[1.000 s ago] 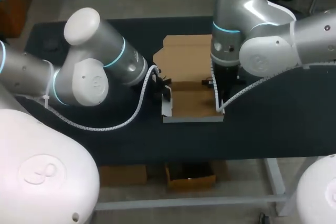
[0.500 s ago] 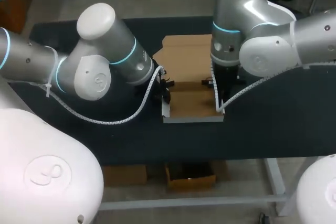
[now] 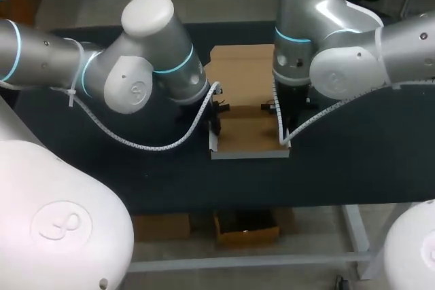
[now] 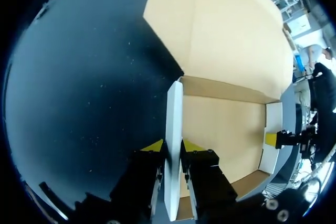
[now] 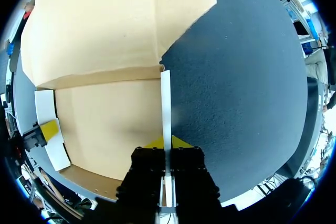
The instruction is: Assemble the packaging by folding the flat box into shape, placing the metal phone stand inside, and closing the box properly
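— Why do we grip both sides?
— Left gripper [image 4: 172, 146] pinches the left flap [image 4: 174, 111] and right gripper [image 5: 167, 143] pinches the right flap [image 5: 166, 106], likely so the box [image 3: 248, 134], mid-table, gets upright walls.

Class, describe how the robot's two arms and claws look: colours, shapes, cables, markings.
The left arm and right arm are rounded silver-white tubes with cyan joint rings and a white ribbed cable alongside. The left claw and right claw are black with yellow tips.
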Robot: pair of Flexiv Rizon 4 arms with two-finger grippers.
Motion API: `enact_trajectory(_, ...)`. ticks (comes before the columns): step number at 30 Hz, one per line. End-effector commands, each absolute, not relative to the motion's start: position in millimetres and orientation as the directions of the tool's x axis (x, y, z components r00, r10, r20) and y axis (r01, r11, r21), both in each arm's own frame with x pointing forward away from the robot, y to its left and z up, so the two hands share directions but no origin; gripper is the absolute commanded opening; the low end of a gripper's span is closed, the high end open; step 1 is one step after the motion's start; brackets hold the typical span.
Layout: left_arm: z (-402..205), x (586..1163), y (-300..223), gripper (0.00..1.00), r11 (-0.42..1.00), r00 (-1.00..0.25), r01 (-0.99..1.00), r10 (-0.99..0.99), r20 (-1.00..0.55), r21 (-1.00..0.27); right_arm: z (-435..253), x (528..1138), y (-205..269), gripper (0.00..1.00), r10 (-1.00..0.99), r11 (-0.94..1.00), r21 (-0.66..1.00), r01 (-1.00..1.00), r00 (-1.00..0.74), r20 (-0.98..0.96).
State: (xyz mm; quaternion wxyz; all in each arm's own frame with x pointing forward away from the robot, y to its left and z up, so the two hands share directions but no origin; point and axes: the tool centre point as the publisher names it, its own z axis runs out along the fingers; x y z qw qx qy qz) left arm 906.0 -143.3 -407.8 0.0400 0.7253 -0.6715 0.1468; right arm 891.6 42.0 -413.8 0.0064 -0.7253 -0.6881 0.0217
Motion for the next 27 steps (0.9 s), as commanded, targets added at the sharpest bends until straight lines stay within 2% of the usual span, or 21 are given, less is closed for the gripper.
enact_trajectory(1, -410.8, 908.6, -146.7, 0.19, -0.098, 0.098, -0.986, -0.995, 0.004, -0.138, -413.3, 891.9, 42.4, 0.00, 0.998, -0.053, -0.041, 0.998, 0.052, -0.024)
enact_trajectory(27, -420.6, 909.2, -136.6, 0.07, -0.142, 0.144, -0.986, -0.989, -0.015, -0.090, -413.3, 891.9, 42.4, 0.00, 0.998, -0.053, -0.041, 0.998, 0.052, -0.024)
